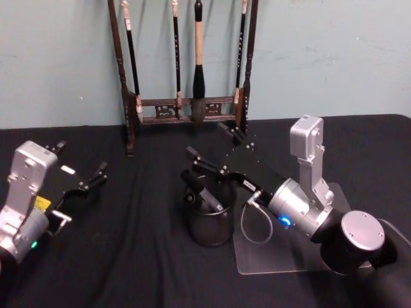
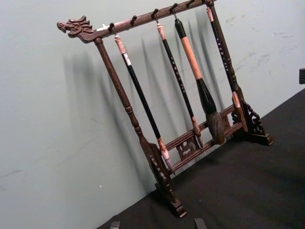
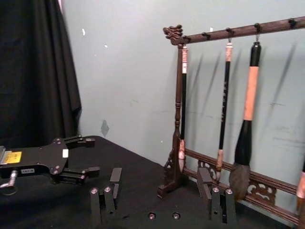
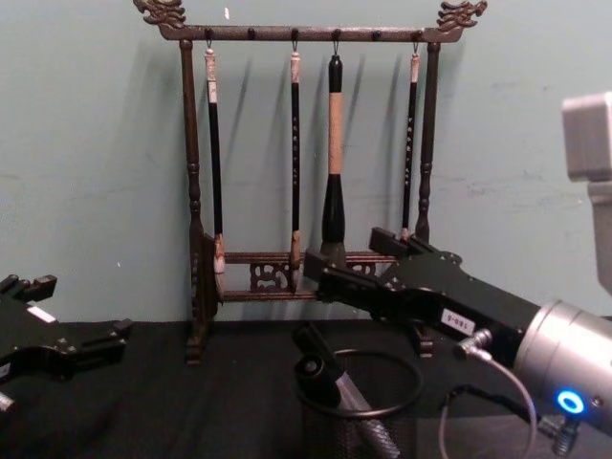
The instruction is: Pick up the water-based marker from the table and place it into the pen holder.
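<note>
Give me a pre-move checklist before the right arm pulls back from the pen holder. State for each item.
1. Marker inside the pen holder, leaning on its rim: ok.
2. Right gripper open, fingers empty: ok.
3. Right gripper above and behind the holder, not touching the marker: ok in the chest view.
4. Pen holder upright on the table: ok.
5. Left gripper open, parked at the left, away from the holder: ok.
6. Brush rack behind the right gripper, gap between them: cannot tell.

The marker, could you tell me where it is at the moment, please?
The marker leans inside the pen holder at table centre, below the open right gripper and before the brush rack.
</note>
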Controlling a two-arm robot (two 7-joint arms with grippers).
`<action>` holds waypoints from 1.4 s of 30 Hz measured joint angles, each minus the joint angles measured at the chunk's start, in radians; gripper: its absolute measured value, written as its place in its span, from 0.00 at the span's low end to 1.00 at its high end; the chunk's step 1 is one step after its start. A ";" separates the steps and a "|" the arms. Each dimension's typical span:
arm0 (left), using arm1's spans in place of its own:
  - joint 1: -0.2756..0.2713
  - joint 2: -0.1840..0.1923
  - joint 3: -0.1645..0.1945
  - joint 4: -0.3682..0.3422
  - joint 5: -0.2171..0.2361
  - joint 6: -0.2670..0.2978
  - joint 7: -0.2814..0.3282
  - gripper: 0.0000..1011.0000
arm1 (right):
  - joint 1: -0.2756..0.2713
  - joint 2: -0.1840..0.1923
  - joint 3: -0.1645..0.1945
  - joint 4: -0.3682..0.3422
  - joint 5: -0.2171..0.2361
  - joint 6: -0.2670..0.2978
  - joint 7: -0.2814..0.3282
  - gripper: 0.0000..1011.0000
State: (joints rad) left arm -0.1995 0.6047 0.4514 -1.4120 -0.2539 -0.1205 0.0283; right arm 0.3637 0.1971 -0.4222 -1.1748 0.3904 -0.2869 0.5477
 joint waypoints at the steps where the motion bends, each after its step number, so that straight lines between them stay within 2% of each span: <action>1: 0.000 0.000 0.000 0.000 0.000 0.000 0.000 1.00 | -0.002 0.001 0.002 -0.002 0.000 0.002 -0.003 0.99; 17: 0.000 0.000 0.000 0.000 0.000 0.000 0.000 1.00 | -0.071 0.024 0.064 -0.069 -0.034 0.021 -0.110 0.99; 28: 0.000 0.000 0.000 0.000 0.000 0.000 0.000 1.00 | -0.112 0.048 0.114 -0.092 -0.041 0.042 -0.137 0.99; 42: 0.000 0.000 0.000 0.000 0.000 0.000 0.000 1.00 | -0.154 0.061 0.137 -0.080 -0.081 0.057 -0.157 0.99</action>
State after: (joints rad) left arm -0.1996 0.6047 0.4514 -1.4120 -0.2539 -0.1205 0.0283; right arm 0.2093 0.2581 -0.2850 -1.2552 0.3089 -0.2295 0.3911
